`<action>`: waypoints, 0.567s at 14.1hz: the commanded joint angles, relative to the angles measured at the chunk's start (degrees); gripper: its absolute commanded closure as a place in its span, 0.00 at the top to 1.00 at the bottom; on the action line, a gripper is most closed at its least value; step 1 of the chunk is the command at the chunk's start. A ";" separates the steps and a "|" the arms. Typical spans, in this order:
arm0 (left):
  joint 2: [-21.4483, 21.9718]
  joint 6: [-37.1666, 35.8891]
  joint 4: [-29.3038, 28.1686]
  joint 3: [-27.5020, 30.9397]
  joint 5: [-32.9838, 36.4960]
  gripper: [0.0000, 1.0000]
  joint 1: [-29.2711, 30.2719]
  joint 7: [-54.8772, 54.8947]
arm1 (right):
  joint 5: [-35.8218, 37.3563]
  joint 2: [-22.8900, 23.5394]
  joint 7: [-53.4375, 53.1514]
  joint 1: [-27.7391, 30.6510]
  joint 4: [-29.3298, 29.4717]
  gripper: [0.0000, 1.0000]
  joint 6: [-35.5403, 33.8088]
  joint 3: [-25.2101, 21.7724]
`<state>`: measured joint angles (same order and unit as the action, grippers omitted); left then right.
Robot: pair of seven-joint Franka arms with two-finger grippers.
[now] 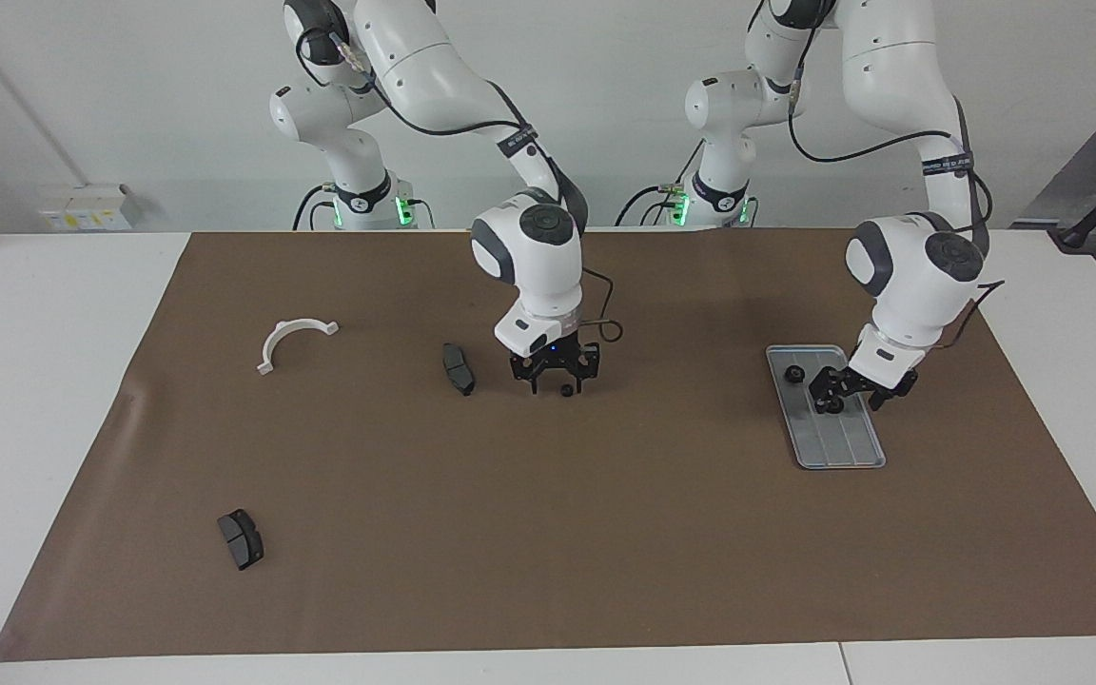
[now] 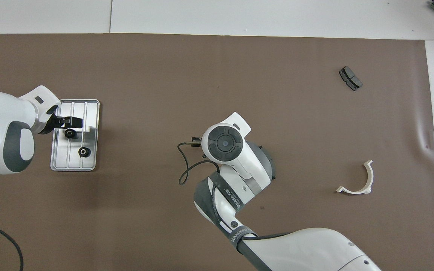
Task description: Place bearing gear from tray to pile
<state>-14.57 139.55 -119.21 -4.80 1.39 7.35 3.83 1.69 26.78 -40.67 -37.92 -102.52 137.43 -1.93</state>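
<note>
Two gears sit in the tray (image 1: 843, 447), toward the left arm's end, at 9 o'clock from the centre of the mat (image 1: 548, 533) in the overhead view. The left gripper (image 1: 845, 392) is spread above the tray, just short of the farther gear (image 2: 70, 133). The nearer gear (image 2: 84, 151) lies at its 5 o'clock. The right gripper (image 1: 557, 383) stands at the lone gear (image 1: 566, 389) mid-mat, spread, and whether it is starting to close I cannot tell. A pad (image 1: 458, 368) lies at its 9 o'clock in the facing view.
</note>
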 commanded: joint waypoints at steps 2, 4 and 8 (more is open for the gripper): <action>0.86 2.48 -2.95 -0.47 0.28 1.00 0.73 -0.40 | 1.21 2.22 -1.25 -1.71 1.80 0.63 0.64 -0.09; 0.69 3.27 -3.65 -0.38 0.28 0.91 0.73 -0.49 | 1.21 2.14 -1.25 -2.07 1.80 0.63 0.21 -0.09; 0.42 4.68 -4.62 -0.47 0.28 0.69 0.73 -0.49 | 1.21 2.05 -1.16 -2.25 1.71 0.59 -0.50 -0.09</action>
<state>-14.66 142.32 -122.34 -4.80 1.38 7.35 3.70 1.70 28.16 -40.68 -40.18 -101.87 137.41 -1.95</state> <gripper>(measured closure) 0.238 0.388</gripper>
